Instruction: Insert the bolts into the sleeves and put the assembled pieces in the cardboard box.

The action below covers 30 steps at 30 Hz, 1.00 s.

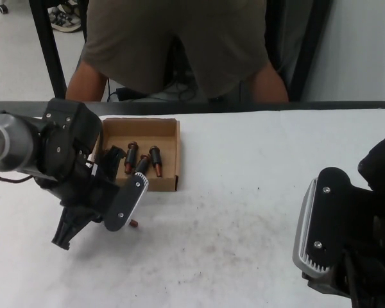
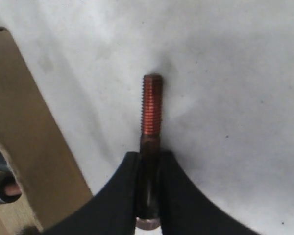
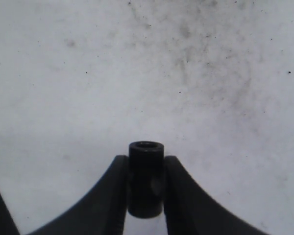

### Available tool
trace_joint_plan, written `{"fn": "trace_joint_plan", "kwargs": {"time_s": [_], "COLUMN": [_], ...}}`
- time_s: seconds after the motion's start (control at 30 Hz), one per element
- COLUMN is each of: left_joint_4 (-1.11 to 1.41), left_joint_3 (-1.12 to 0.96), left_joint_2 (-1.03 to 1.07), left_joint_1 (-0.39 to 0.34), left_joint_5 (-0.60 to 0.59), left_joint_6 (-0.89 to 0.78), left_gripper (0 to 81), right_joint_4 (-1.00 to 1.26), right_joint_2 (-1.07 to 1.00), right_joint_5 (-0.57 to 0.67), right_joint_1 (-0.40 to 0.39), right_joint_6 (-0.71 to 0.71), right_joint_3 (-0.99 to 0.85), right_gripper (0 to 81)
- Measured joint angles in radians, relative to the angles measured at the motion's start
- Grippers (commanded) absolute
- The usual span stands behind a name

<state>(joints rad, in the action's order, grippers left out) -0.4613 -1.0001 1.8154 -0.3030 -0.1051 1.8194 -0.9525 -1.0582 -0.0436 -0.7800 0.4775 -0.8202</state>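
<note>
left pincer (image 2: pixel 149 159) is clamped on a copper bolt (image 2: pixel 152 105) at the head end. The threaded shank sticks out past the fingertips, over the white surface (image 1: pixel 244 192). From the high view, that arm sits toward the surface's left edge, with its pincer just off the near wall of the cardboard box (image 1: pixel 163 183). The bolt tip pokes out beside the finger, close above the surface.

The box sits by the far edge, left of middle. Three assembled pieces (image 1: pixel 143 163) lie in it side by side, dark sleeves with copper ends showing.

right pincer (image 3: pixel 146 159) is closed on a black sleeve (image 3: pixel 146 178), open bore end pointing out past the fingertips, bare surface beyond it. The right arm is at the near right corner, well apart from the box. Bolt and sleeve are well apart, not yet mated.
</note>
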Motion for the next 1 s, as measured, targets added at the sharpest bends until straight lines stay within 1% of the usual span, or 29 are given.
{"fn": "trace_joint_plan", "kwargs": {"time_s": [0.17, 0.23, 0.27, 0.37, 0.4, 0.43, 0.47, 0.5, 0.63, 0.73, 0.83, 0.9, 1.0], "left_joint_4": [-0.111, -0.163, -0.168, -0.216, -0.239, -0.261, -0.296, -0.316, -0.392, -0.447, -0.477, -0.493, -0.491], "left_joint_3": [0.019, 0.024, 0.024, 0.027, 0.027, 0.027, 0.027, 0.027, 0.027, 0.027, 0.028, 0.028, 0.036], "left_joint_2": [-0.061, -0.083, -0.085, -0.124, -0.126, -0.138, -0.160, -0.166, -0.174, -0.174, -0.174, -0.174, -0.174], "left_joint_1": [-0.057, -0.091, -0.095, -0.152, -0.152, -0.172, -0.206, -0.223, -0.273, -0.287, -0.287, -0.280, -0.279], "left_joint_5": [0.065, 0.066, 0.066, 0.066, 0.063, 0.054, 0.036, 0.027, -0.004, -0.037, -0.058, -0.061, -0.040], "left_joint_6": [0.046, 0.067, 0.069, 0.081, 0.084, 0.090, 0.115, 0.139, 0.274, 0.403, 0.549, 0.674, 0.697], "left_gripper": [0.8, 0.8, 0.8, 0.8, 0.8, 0.8, 0.8, 0.8, 0.8, 0.8, 0.8, 0.8, 0.8], "right_joint_4": [0.000, 0.000, 0.000, 0.000, 0.000, 0.000, 0.000, 0.000, 0.000, 0.000, 0.000, 0.000, 0.000], "right_joint_2": [0.000, 0.000, 0.000, 0.000, 0.000, 0.000, 0.000, 0.000, 0.000, 0.000, 0.000, 0.000, 0.000], "right_joint_5": [0.000, 0.000, 0.000, 0.000, 0.000, 0.000, 0.000, 0.000, 0.000, 0.000, 0.000, 0.000, 0.000], "right_joint_1": [0.000, 0.000, 0.000, 0.000, 0.000, 0.000, 0.000, 0.000, 0.000, 0.000, 0.000, 0.000, 0.000], "right_joint_6": [0.006, 0.019, 0.027, 0.052, 0.062, 0.070, 0.078, 0.084, 0.114, 0.125, 0.127, 0.127, 0.127], "right_joint_3": [0.000, 0.000, 0.000, 0.000, 0.000, 0.000, 0.000, 0.000, 0.000, 0.000, 0.000, 0.000, 0.000], "right_gripper": [0.2, 0.2, 0.2, 0.2, 0.2, 0.2, 0.2, 0.2, 0.2, 0.2, 0.2, 0.2, 0.2]}}
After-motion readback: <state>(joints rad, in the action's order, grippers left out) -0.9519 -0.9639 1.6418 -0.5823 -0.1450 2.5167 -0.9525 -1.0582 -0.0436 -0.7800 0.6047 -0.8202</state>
